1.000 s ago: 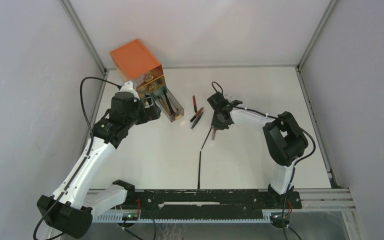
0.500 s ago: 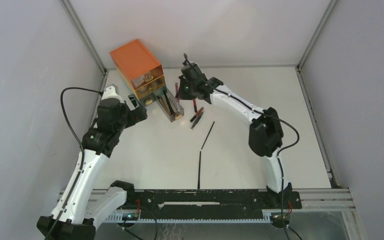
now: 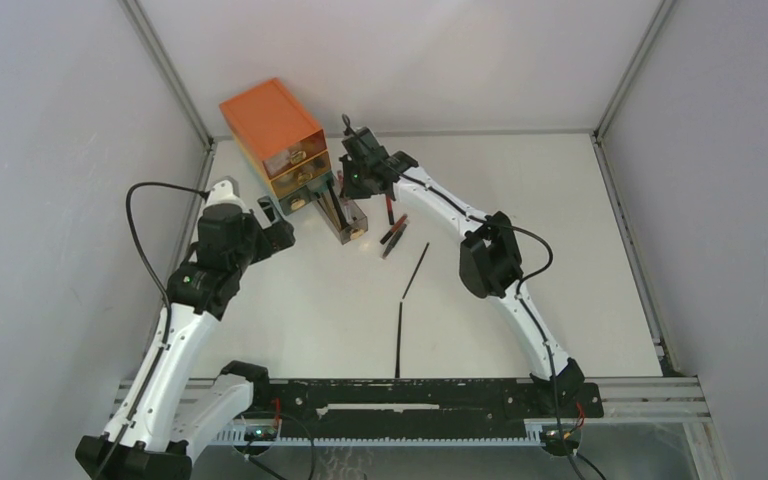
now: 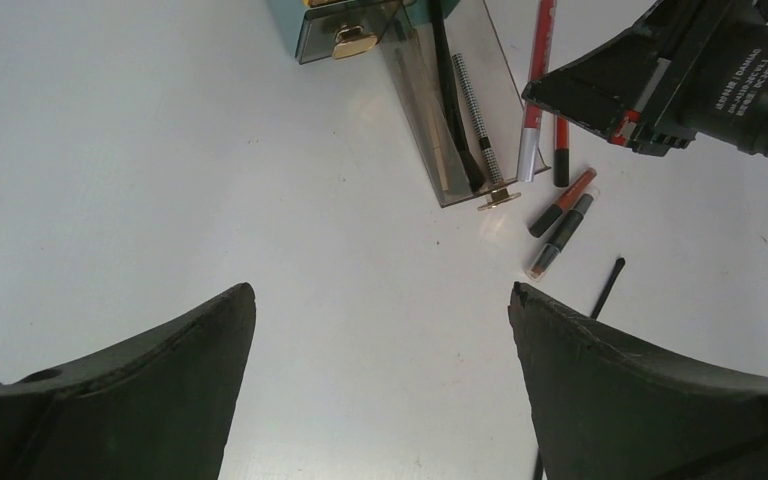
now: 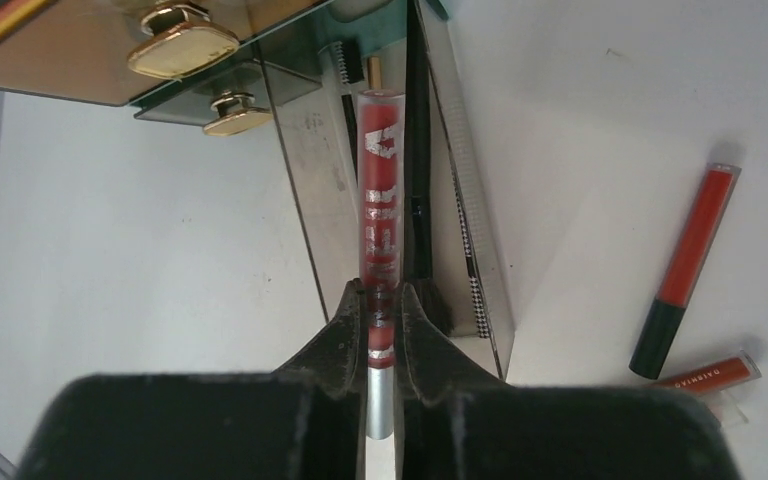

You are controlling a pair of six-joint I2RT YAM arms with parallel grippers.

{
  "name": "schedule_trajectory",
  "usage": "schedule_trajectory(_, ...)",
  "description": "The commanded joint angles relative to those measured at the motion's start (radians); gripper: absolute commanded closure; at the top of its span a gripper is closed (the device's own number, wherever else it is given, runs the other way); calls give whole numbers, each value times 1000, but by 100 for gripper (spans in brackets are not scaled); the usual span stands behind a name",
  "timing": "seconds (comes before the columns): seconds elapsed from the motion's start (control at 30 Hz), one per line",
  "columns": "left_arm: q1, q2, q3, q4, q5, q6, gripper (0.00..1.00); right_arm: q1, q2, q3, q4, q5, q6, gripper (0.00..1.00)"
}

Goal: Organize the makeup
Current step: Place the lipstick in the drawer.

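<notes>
Pinching a clear tube (image 5: 380,200) — red inside, silver-capped, flaking silver print — is the right hand (image 5: 381,300); the left hand (image 4: 380,295) gapes wide.

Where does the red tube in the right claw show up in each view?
Right wrist: red tube at centre, pinched in the right claw, lying over the pulled-out drawer.
Left wrist: top right, silver end pointing down, just right of the drawer.
Top external: upper centre, almost hidden under the claw.
Shared landmark: the drawer with its gold knob.
</notes>
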Motion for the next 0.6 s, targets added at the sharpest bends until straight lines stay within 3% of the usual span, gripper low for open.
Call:
schedule_trajectory(0.0,9,-32,-19,25,1,-14,0,3,14,61,53,-12,-28,89)
schedule_trajectory(0.1,9,-39,-23,25,-1,-20,0,4,39,80,81,-34,-32,82)
schedule_trajectory(0.23,9,-37,-17,23,17,-23,0,16,50,100,79,-81,-58,42)
schedule_trajectory(0.27,9,-33,-14,22,25,-23,0,22,39,94,75,-81,-73,36)
schedule_trajectory(0.4,9,-3,4,21,81,-18,0,18,-81,-33,62,-18,-86,33)
schedule_trajectory(0.57,-21,31,13,13,136,21,0,-53,-387,-514,212,105,67,36)
